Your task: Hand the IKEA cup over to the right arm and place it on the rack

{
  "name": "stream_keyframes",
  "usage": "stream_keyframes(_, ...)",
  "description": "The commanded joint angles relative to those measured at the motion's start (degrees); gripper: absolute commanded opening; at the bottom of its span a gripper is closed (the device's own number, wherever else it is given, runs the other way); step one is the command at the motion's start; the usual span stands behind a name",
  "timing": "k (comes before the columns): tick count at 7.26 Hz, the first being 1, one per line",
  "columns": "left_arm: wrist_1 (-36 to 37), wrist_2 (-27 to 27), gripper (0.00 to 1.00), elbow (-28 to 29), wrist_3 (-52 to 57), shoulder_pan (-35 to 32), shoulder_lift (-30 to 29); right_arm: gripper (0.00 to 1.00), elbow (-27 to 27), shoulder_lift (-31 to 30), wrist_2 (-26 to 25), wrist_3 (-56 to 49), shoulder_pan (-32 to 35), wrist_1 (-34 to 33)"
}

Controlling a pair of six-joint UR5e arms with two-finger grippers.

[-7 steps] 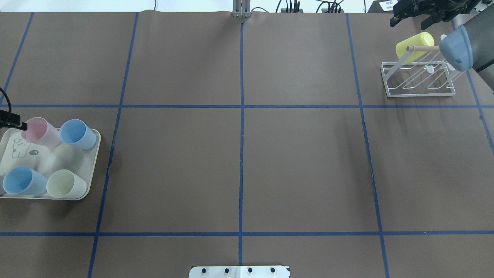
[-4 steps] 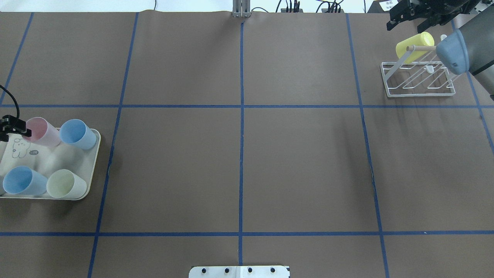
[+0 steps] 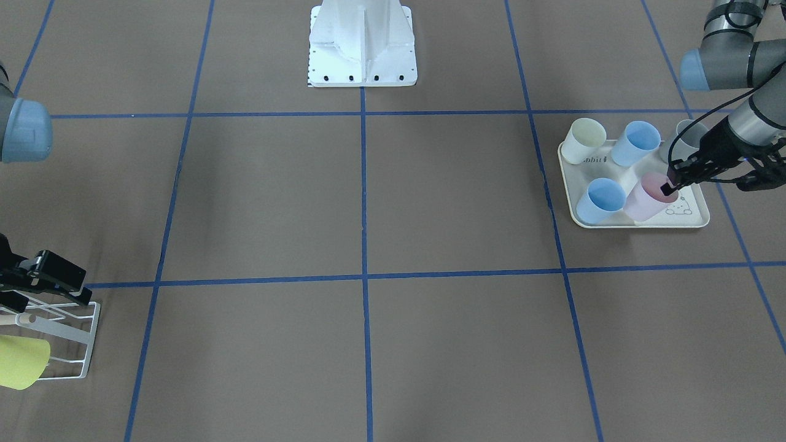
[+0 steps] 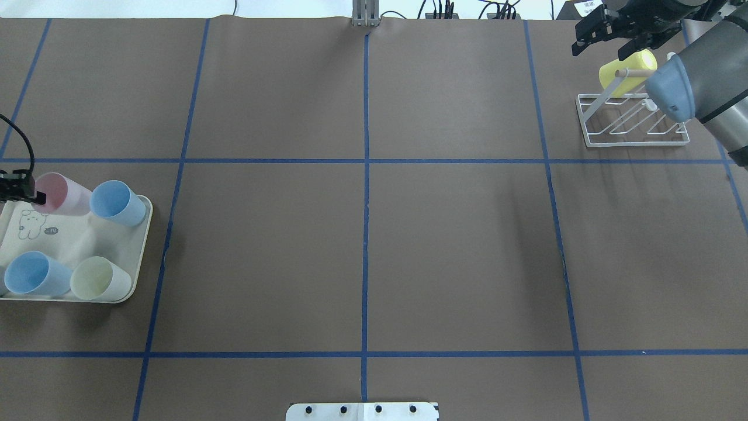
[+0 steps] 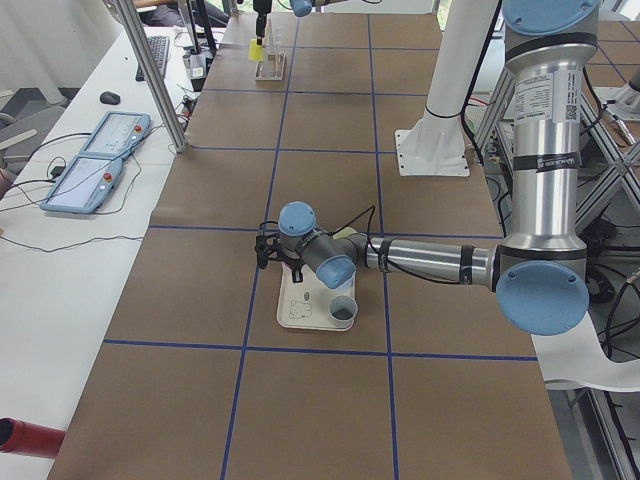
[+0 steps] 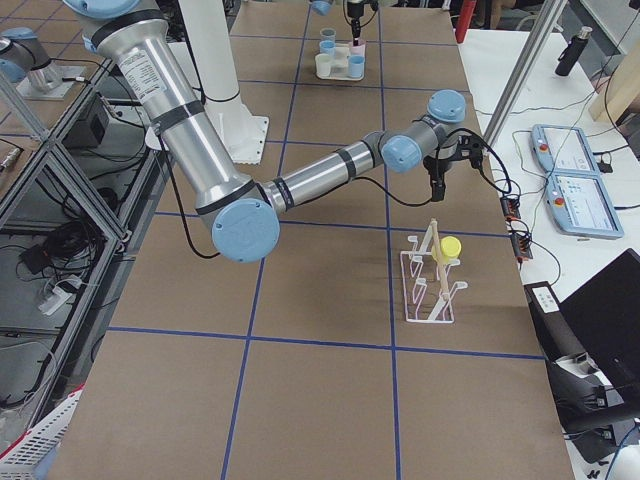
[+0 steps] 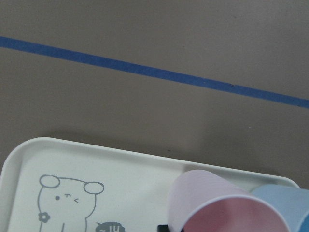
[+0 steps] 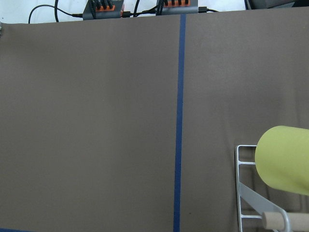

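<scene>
Swung leftward along the table's far edge since a second ago: right gripper, jaws spread wide, holding nothing, just beyond the rack in the far right corner. On that rack, a yellow cup, lying slanted. At the left edge, left gripper over the tray, one finger dipped inside the pink cup at its rim; jaws closed, pinching the rim. Pink cup upright, mouth up, long axis vertical, just beside a blue cup. Broad brown table between tray and rack.
</scene>
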Motion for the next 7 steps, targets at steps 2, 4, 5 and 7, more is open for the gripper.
stream_keyframes(2, 0.09, -6.14, 0.0, -2.45, -0.54, -7.78, -0.29, 0.99, 0.77, 2.32, -0.2, 5.83, -2.86, 0.1)
stream_keyframes(4, -0.7, -8.62, 0.0, -5.77, -17.04, -7.43, -5.0, 0.99, 6.28, 2.68, -1.94, 15.93, -7.59, 0.1)
stream_keyframes(5, -0.87, -8.62, 0.0, -7.79, -25.85, -5.95, -8.17, 0.99, 9.88, 3.12, -3.69, 21.73, -10.83, 0.1)
stream_keyframes(7, -0.96, -8.01, 0.0, -7.99, -44.21, 5.87, -20.27, 0.99, 14.39, 4.18, -6.08, 43.11, -15.51, 11.96)
